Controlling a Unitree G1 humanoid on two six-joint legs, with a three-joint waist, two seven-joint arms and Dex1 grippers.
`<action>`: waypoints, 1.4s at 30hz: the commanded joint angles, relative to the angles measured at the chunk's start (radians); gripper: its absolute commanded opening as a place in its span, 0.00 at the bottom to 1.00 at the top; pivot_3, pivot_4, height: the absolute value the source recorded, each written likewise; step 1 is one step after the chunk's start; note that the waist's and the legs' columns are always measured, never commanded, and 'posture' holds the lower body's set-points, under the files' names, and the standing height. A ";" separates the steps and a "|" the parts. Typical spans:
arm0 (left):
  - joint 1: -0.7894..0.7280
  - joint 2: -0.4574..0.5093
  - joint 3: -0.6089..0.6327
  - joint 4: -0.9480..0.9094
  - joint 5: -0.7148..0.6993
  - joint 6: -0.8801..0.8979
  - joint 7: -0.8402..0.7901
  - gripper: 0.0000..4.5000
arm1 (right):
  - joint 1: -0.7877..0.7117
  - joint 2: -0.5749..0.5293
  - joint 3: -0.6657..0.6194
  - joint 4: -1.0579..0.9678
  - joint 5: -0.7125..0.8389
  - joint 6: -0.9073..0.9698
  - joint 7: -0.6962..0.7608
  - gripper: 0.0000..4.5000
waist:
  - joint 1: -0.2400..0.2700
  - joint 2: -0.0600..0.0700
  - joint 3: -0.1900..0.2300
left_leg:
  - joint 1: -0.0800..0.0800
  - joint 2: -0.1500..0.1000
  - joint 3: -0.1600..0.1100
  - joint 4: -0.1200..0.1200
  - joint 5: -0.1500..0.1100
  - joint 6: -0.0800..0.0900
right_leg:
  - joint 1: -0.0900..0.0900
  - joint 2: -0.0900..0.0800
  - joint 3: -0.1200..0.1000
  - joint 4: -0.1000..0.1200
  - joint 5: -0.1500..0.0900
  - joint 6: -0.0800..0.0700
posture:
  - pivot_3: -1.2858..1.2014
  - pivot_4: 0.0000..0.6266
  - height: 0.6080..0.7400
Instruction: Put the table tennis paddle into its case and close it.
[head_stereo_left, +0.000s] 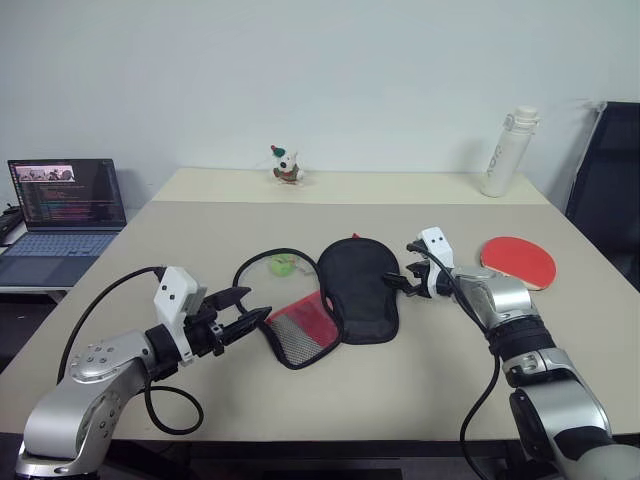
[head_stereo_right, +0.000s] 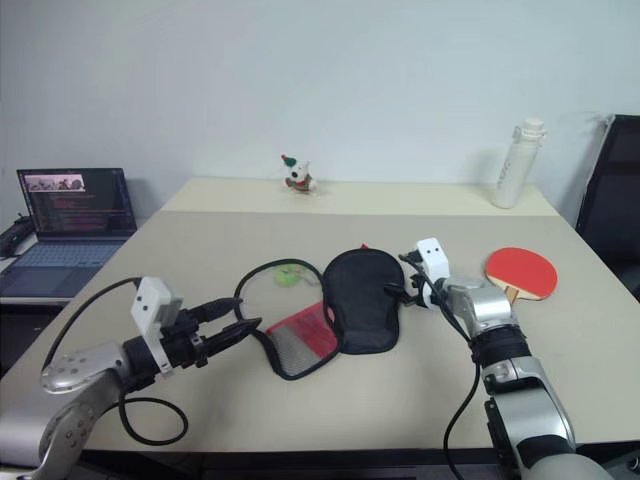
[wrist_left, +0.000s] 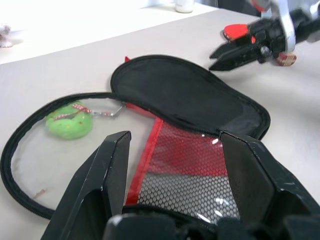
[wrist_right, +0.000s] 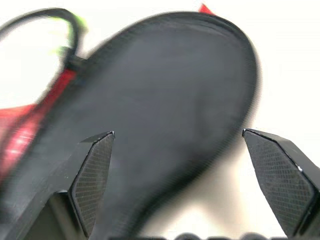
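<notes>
The case lies unzipped at the table's middle. Its black round half (head_stereo_left: 358, 290) is flat, and a red mesh flap (head_stereo_left: 300, 330) is folded out to the left. A see-through panel with a black rim (head_stereo_left: 262, 262) holds a small green ball (head_stereo_left: 283, 265). The table tennis paddle (head_stereo_left: 518, 262) lies red face up on the table to the right, apart from the case. My left gripper (head_stereo_left: 252, 306) is open and level, its tips just left of the mesh flap (wrist_left: 190, 170). My right gripper (head_stereo_left: 400, 265) is open at the black half's right edge (wrist_right: 165, 90), holding nothing.
A laptop (head_stereo_left: 65, 205) sits open on a side desk at the left. A white bottle (head_stereo_left: 508, 152) and a small toy figure (head_stereo_left: 287, 166) stand at the table's far side. A black chair (head_stereo_left: 610, 180) is at the far right.
</notes>
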 joint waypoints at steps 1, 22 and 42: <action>-0.061 0.014 0.060 -0.051 -0.067 0.027 0.015 0.68 | -0.020 0.002 -0.030 -0.010 0.013 0.045 -0.004 1.00 | 0.000 0.000 0.000 | 0.000 0.000 0.000 0.000 0.000 0.000 | 0.000 0.000 0.000 0.000 0.000 0.000 | 0.52 0.24 1.00; -0.036 0.098 0.125 -0.050 -0.169 0.091 -0.042 0.69 | -0.058 0.151 -0.125 0.029 0.121 0.216 0.018 0.92 | -0.022 0.000 0.000 | 0.000 0.000 0.000 -0.003 0.001 -0.002 | -0.001 0.000 0.000 -0.001 0.000 0.000 | 0.52 0.24 1.00; -0.092 0.092 0.061 -0.015 -0.161 0.091 -0.077 0.69 | -0.112 0.207 -0.411 0.144 0.216 0.159 -0.328 0.00 | -0.019 0.000 0.000 | -0.002 0.000 0.003 -0.010 0.005 -0.008 | -0.009 0.000 0.003 -0.001 0.000 0.000 | 0.52 0.24 1.00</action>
